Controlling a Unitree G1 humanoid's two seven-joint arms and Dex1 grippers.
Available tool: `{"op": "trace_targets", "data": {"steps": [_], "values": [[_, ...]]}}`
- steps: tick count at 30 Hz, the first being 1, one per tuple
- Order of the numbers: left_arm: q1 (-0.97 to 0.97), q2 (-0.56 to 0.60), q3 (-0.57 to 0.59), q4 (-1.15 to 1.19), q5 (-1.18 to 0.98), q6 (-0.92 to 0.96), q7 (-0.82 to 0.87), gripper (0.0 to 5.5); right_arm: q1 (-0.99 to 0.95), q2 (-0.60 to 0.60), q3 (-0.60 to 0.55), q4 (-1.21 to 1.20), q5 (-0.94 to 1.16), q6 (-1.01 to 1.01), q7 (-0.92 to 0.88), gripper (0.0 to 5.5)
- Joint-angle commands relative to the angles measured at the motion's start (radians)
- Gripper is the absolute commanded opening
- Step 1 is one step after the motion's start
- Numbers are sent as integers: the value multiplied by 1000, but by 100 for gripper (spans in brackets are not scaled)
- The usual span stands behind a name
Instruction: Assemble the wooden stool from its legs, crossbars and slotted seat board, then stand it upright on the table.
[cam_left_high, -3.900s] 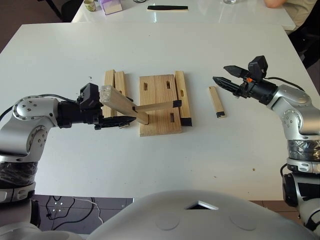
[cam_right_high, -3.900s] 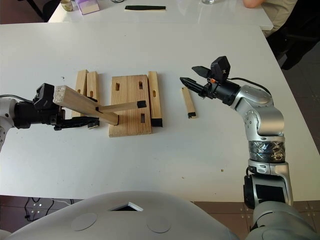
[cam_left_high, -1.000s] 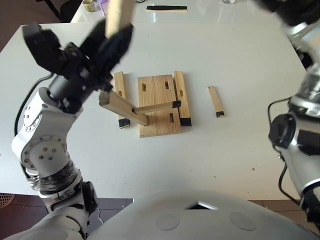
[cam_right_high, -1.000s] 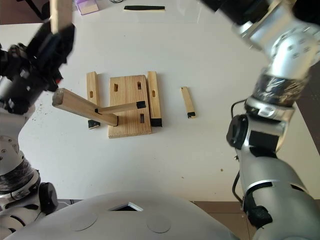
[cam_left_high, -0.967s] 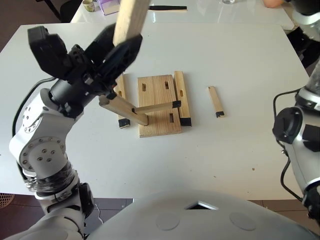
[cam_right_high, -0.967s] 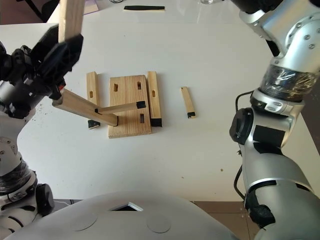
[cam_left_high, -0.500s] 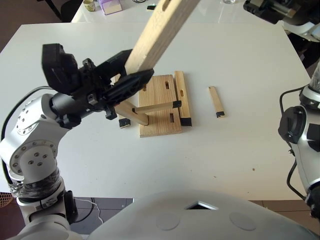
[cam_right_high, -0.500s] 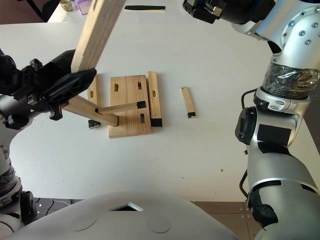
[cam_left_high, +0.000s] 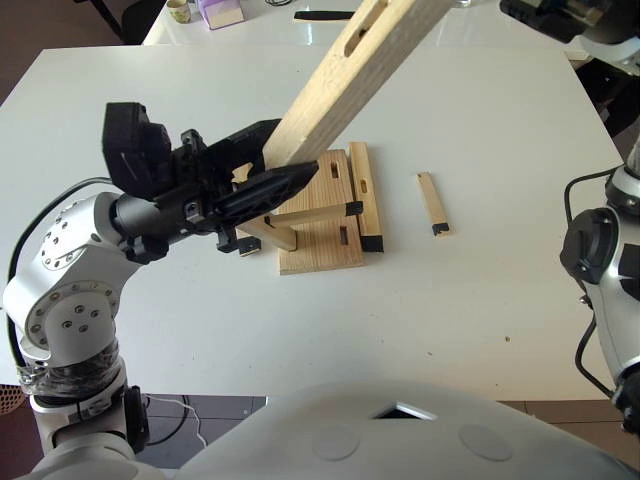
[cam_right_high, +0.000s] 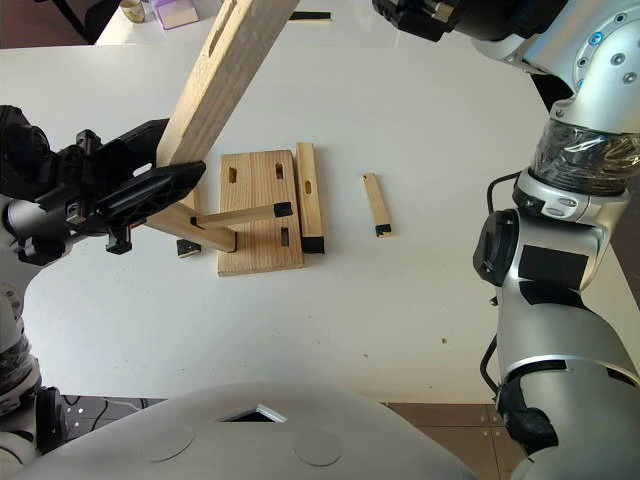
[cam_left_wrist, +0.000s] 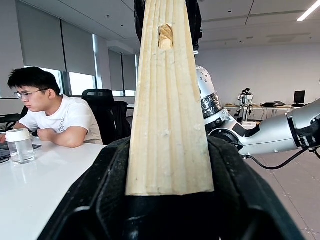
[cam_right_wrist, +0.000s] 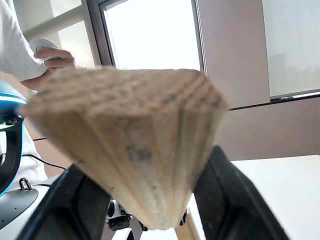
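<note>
My left gripper (cam_left_high: 289, 150) is shut on the lower end of a long wooden leg (cam_left_high: 350, 70) with slots, held above the table and slanting up to the far right. The leg's upper end (cam_right_wrist: 130, 150) sits between the fingers of my raised right gripper (cam_right_wrist: 155, 197). On the table lies the slotted seat board (cam_left_high: 322, 245). A second leg with a crossbar (cam_left_high: 312, 212) plugged into it stands upright in the board's near-left slot. Another leg (cam_left_high: 366, 195) lies along the board's right side, and a short crossbar (cam_left_high: 432, 203) lies further right. My left gripper hides part of one more leg (cam_right_high: 181, 240).
The white table (cam_left_high: 470, 320) has bare room in front of the parts and to the right. A second table (cam_left_high: 420, 25) stands behind with a black strip (cam_left_high: 322, 15), a jar and a box.
My left gripper lifted the leg off the table and swung it up and to the right. My right arm rose from beside the short crossbar to the leg's upper end.
</note>
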Motion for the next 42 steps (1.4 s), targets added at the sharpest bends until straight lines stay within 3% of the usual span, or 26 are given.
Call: {"op": "trace_targets", "data": {"steps": [1,12,13,18,24,30,37,42], "values": [[11,17,-7,10,9,-7,-3,203,12,-20,1,-22,-15,-3,36,211],[-9,-19,-74,24,54,-19,58,203,80,-4,16,-91,-30,-34,14,206],[-10,-16,-83,28,62,-17,60,239,77,1,8,-85,-28,-39,-3,206],[-20,2,-96,48,100,-34,76,302,47,-2,-31,-52,-56,-83,-68,205],[10,35,59,115,150,-99,122,302,28,-114,2,110,-342,-322,8,204],[38,-42,184,109,56,-130,252,302,196,-155,167,105,-595,-540,175,204],[-46,-143,269,167,-81,-201,491,302,469,-127,238,-172,-619,-542,176,204],[32,-133,237,143,-62,-174,489,302,508,-124,206,-254,-547,-468,170,204]]}}
